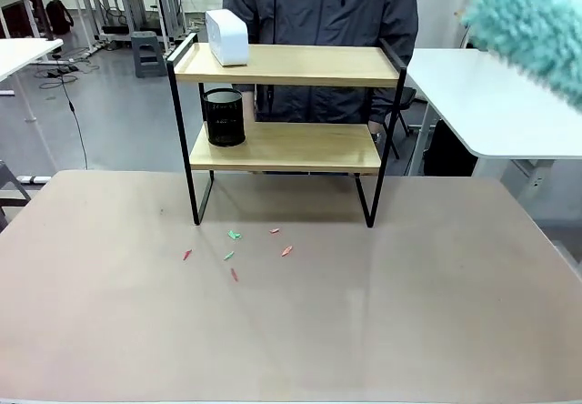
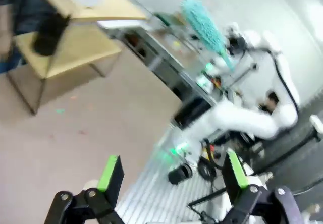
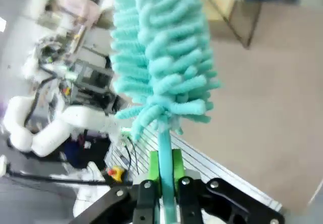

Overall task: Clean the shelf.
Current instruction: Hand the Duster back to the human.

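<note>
– On the left side, what is the left gripper (image 2: 173,171) up to?
– Very little. Its fingers are spread wide with nothing between them, and it is held away from the shelf (image 1: 300,65). I'd judge that leaves the way free for the other arm.
– And the shelf itself?
– It stands toward the far side of the worktop (image 1: 291,331), about the middle, with a person (image 1: 318,4) close behind it. A white box (image 1: 227,36) sits at the left end of the top board. Below it, at the left end of the lower board, is a black mesh cup (image 1: 224,117). Both crowd the left, so the middle and right of each board lie bare, probably the easy stretch to wipe first.
– Anything on the worktop?
– A few small red and green scraps (image 1: 234,235), just in front of the shelf's legs.
– And to the right?
– A fluffy teal duster (image 1: 532,26) is up in the air, apart from the shelf. The right gripper (image 3: 164,176) pinches its thin handle between the green pads, low on the stem. That leaves the head standing out ahead of the fingers, where it can meet a board first. The sweep looks not yet begun.
</note>
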`<state>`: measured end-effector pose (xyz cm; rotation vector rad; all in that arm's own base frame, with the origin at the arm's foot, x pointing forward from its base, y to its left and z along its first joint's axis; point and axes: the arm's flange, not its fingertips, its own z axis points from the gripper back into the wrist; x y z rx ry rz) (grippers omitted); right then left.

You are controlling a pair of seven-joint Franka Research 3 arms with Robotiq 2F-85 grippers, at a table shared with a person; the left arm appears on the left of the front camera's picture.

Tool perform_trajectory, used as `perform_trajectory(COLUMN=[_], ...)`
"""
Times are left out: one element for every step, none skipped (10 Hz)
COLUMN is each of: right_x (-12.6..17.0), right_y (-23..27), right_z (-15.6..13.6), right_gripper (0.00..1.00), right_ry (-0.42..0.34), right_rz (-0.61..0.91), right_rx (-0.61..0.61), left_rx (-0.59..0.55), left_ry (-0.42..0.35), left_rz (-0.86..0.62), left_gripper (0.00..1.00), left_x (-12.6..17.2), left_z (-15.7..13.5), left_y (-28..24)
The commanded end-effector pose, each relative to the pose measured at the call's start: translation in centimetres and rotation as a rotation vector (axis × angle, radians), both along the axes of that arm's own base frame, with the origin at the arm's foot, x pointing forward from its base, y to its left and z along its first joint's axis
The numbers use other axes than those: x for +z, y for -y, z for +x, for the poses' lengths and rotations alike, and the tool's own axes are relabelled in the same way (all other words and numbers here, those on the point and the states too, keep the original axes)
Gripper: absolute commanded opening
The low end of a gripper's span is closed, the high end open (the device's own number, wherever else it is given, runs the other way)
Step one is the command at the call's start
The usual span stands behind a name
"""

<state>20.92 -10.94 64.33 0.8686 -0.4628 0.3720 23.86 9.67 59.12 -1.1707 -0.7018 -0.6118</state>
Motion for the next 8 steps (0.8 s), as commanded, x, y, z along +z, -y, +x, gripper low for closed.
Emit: perform_trajectory(right_x=[2.5, 1.4, -0.4, -2.4, -4.5, -0.2, -0.2, -0.2], right_y=[-6.2, -10.5, -14.1, -16.3, -16.7, -16.7, -16.7, -16.7], right_z=[2.0, 1.8, 1.3, 0.9, 0.8, 0.3, 0.3, 0.3], right_gripper=[0.12, 0.12, 0.12, 0.12, 0.12, 0.12, 0.12, 0.12], right_ry=[0.039, -0.015, -0.056, -0.095, -0.123, -0.098, -0.098, -0.098], right_rz=[-0.118, -0.211, -0.282, -0.331, -0.331, -0.249, -0.249, -0.249], right_rx=[0.305, 0.475, 0.59, 0.671, 0.656, 0.579, 0.579, 0.579], left_rx=[-0.245, -0.331, -0.427, -0.431, -0.41, -0.427, -0.427, -0.427], left_ry=[-0.009, -0.027, -0.066, -0.069, -0.11, -0.073, -0.073, -0.073], left_rz=[-0.033, -0.043, 0.011, 0.052, 0.084, 0.024, 0.024, 0.024], left_gripper=[1.0, 1.0, 1.0, 1.0, 1.0, 1.0, 1.0, 1.0], left_x=[0.4, 0.0, -1.3, -3.1, -5.2, -1.8, -1.8, -1.8], left_z=[2.1, 2.5, 2.6, 2.8, 3.6, 2.0, 2.0, 2.0], left_y=[5.9, 9.8, 14.0, 17.7, 20.0, 16.0, 16.0, 16.0])
